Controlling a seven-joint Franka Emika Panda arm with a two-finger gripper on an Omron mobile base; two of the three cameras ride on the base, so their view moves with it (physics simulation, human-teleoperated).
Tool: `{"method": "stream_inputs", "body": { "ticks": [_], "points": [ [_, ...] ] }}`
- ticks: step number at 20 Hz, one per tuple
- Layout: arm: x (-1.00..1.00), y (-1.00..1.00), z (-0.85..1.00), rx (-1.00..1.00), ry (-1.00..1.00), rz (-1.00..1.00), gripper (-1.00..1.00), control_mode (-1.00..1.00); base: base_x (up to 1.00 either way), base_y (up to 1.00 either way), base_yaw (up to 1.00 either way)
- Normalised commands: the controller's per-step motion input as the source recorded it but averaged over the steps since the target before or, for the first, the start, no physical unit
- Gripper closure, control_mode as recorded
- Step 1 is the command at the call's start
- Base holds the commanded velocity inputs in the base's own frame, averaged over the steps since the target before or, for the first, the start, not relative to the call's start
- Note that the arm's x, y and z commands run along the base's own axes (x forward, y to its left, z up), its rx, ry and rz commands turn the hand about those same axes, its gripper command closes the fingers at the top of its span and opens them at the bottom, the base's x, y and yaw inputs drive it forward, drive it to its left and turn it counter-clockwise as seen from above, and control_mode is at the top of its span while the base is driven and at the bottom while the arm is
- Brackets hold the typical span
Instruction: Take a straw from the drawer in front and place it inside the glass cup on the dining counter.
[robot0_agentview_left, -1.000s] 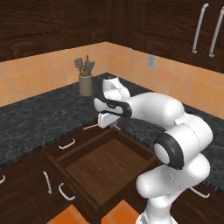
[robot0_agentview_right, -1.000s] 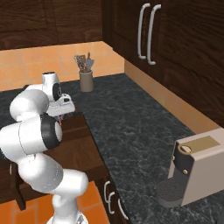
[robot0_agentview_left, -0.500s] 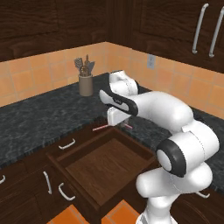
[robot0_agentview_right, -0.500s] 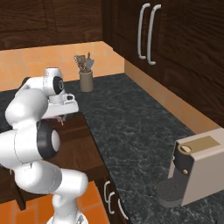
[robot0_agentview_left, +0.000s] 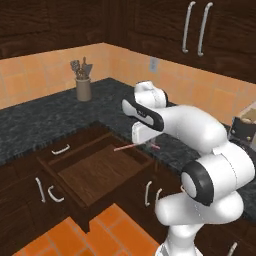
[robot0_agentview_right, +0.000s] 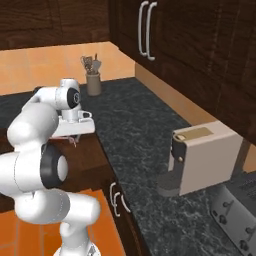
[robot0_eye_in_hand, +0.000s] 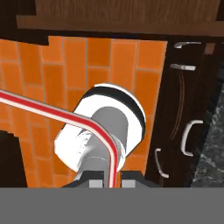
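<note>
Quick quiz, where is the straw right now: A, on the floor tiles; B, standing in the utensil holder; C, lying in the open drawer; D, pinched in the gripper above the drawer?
D: the straw juts from the shut gripper, held above the open drawer.

1. A glossy white robot arm (robot0_agentview_left: 200, 135) of thick, rounded, tube-like segments is showing in the left base view, each link swelling into a smooth bulbous shell.
2. Dark grey-black rings are circling the joints; one broad dark disc with a pale grey centre is facing out at the elbow (robot0_agentview_left: 199, 183).
3. A dark band is wrapping the wrist segment (robot0_agentview_left: 142, 112) just behind the hand.
4. A white, boxy end effector (robot0_agentview_left: 145, 139) is capping the arm, with small dark fingertips (robot0_eye_in_hand: 94, 182) showing in the hand view.
5. In the right base view the same white shells are shining softly, a round dark cap (robot0_agentview_right: 73, 98) sitting on the topmost joint.
6. No cables, screws or printed markings are standing out at this resolution.
</note>
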Motion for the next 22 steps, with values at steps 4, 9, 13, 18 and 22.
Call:
{"method": "stream_inputs", "body": {
  "ticks": [4,9,13,18,22],
  "points": [
    [0.0,0.0,0.0,0.0,0.0,0.0,1.0,1.0,-1.0,-0.06,0.25],
    [0.0,0.0,0.0,0.0,0.0,0.0,1.0,1.0,-0.35,0.18,0.93],
    [0.0,0.0,0.0,0.0,0.0,0.0,1.0,1.0,-0.08,0.29,1.0],
    [0.0,0.0,0.0,0.0,0.0,0.0,1.0,1.0,-0.01,0.46,0.95],
    [0.0,0.0,0.0,0.0,0.0,0.0,1.0,1.0,0.42,0.91,0.63]
  ]
}}
